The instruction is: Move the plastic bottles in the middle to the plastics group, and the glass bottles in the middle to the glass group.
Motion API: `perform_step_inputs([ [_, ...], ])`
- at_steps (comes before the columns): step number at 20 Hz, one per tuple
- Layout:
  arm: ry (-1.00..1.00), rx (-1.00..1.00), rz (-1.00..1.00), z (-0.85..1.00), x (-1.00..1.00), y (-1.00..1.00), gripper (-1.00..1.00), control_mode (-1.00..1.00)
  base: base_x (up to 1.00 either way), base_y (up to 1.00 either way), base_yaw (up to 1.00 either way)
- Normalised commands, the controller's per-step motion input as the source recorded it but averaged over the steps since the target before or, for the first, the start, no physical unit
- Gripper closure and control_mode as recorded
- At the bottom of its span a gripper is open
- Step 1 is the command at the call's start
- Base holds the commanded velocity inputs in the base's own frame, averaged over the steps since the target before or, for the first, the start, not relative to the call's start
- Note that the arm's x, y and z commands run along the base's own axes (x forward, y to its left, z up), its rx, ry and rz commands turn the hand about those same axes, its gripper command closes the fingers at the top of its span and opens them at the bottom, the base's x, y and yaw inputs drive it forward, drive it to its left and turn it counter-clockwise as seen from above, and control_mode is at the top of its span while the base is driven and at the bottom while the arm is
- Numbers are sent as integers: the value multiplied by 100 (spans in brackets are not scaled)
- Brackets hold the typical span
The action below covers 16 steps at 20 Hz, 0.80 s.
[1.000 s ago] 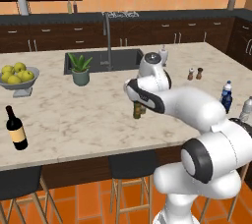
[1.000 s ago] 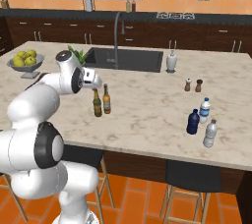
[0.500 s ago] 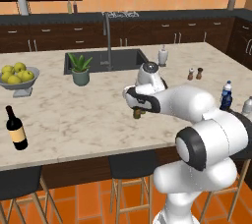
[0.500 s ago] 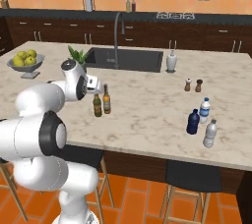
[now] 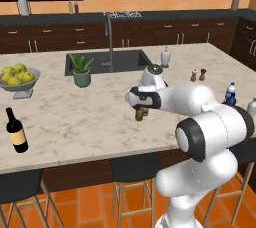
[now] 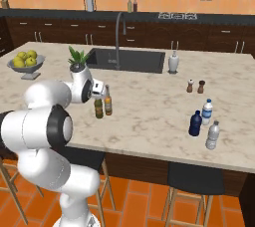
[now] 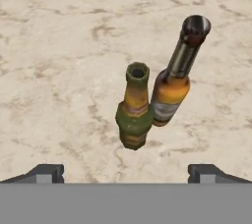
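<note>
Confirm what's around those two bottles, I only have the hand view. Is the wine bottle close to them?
Observer: No. The wine bottle stands far off at the counter's left end, in the left base view.
Operator: Which of the two is nearer the arm?
Observer: The olive green bottle; the brown bottle stands just beyond it, in the right base view.
Operator: Where's the blue plastic one?
Observer: The dark blue bottle is already right next to the water bottle and the pale clear bottle.
</note>
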Motion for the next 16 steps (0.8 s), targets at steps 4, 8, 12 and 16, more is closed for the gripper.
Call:
perform_step_inputs([
  [4,1,0,0,-15,22,-18,-100,-100,0,0,0],
  [8,2,0,0,-27,20,-5,-100,-100,0,0,0],
  [12,1,0,0,-39,1,2,-100,-100,0,0,0],
  [16,0,0,0,-22,5,16,-100,-100,0,0,0],
])
